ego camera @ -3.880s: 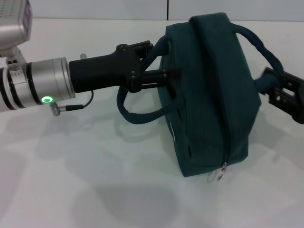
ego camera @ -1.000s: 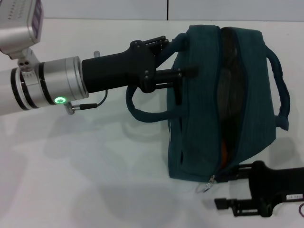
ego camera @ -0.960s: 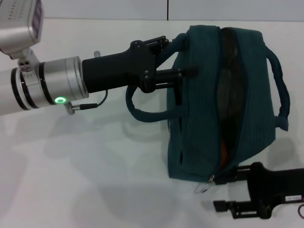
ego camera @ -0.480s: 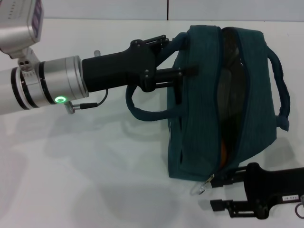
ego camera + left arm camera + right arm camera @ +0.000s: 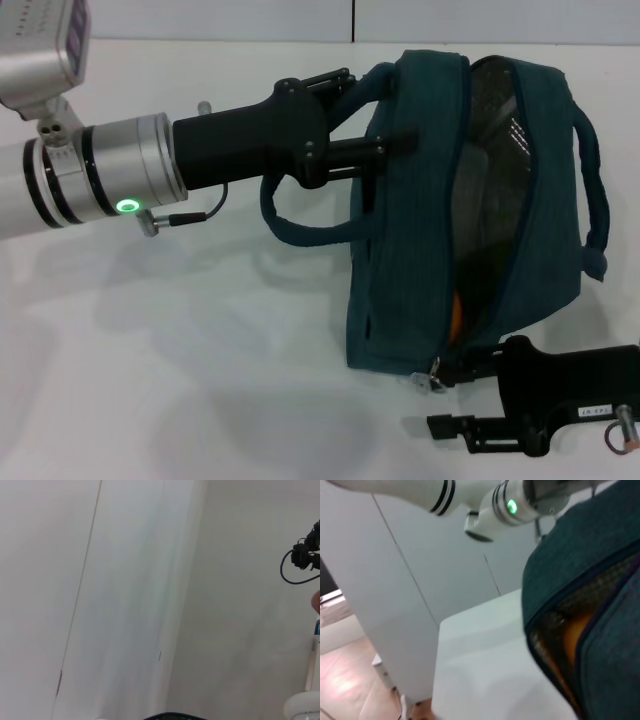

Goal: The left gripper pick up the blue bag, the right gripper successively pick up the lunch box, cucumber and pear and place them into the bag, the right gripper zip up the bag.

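Two grippers work the blue bag [image 5: 420,210] above the white counter [image 5: 150,380]: left gripper [image 5: 365,120], open, hooks its handle; right gripper [image 5: 450,395] sits open by the zipper pull [image 5: 436,374]. No legible writing.

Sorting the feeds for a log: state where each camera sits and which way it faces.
Head: above, facing down at the teal fabric bag; left tool hooks its handle, right tool at the zipper end.
Left wrist: faces pale wall panels; no own fingers.
Right wrist: beside the bag, facing its open mouth.
Shared: bag, left arm's silver wrist.
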Action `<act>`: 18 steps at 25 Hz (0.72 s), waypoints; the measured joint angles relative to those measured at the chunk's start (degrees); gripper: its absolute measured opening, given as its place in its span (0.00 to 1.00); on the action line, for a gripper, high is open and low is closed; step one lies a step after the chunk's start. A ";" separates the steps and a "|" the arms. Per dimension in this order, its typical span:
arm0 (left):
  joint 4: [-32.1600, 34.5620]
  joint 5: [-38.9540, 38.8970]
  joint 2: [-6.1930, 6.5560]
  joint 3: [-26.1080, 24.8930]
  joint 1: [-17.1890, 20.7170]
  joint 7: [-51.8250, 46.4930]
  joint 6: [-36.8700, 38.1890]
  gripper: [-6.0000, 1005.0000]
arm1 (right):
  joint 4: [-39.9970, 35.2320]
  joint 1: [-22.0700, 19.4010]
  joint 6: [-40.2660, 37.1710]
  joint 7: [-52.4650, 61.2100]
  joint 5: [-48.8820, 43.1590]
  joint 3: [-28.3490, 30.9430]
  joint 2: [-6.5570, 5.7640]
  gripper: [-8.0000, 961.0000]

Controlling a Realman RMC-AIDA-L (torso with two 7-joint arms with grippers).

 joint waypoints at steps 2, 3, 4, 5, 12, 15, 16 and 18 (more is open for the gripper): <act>0.00 -0.23 0.00 0.00 -0.03 0.00 -0.01 0.77 | -0.15 0.16 0.41 0.01 0.92 -1.86 0.00 0.53; 0.00 -0.28 0.00 0.00 -0.05 0.00 -0.01 0.77 | -0.16 0.17 0.56 -0.01 1.32 -2.47 0.00 0.53; 0.00 -0.30 0.00 0.00 -0.07 -0.02 -0.01 0.77 | -0.18 0.22 0.71 -0.05 1.47 -2.72 0.00 0.53; 0.00 -0.31 0.00 0.00 -0.12 -0.04 -0.02 0.77 | -0.20 0.27 0.84 -0.07 1.60 -2.92 0.00 0.53; 0.00 -0.32 0.00 0.00 -0.30 0.06 -0.10 0.77 | -0.30 0.38 3.03 -0.27 2.29 -3.12 0.00 0.46; 0.00 -0.43 -0.01 0.00 -0.30 0.31 -0.10 0.77 | -0.36 0.34 3.10 -1.24 2.69 -3.12 0.00 0.39; 0.00 -0.43 -0.01 0.00 -0.30 0.31 -0.10 0.77 | -0.37 0.20 3.10 -2.34 3.31 -3.12 0.00 0.37; 0.12 -0.82 -0.06 -0.05 -0.23 0.78 -0.14 0.77 | -0.39 -0.34 2.72 -6.08 5.30 -3.12 0.00 0.32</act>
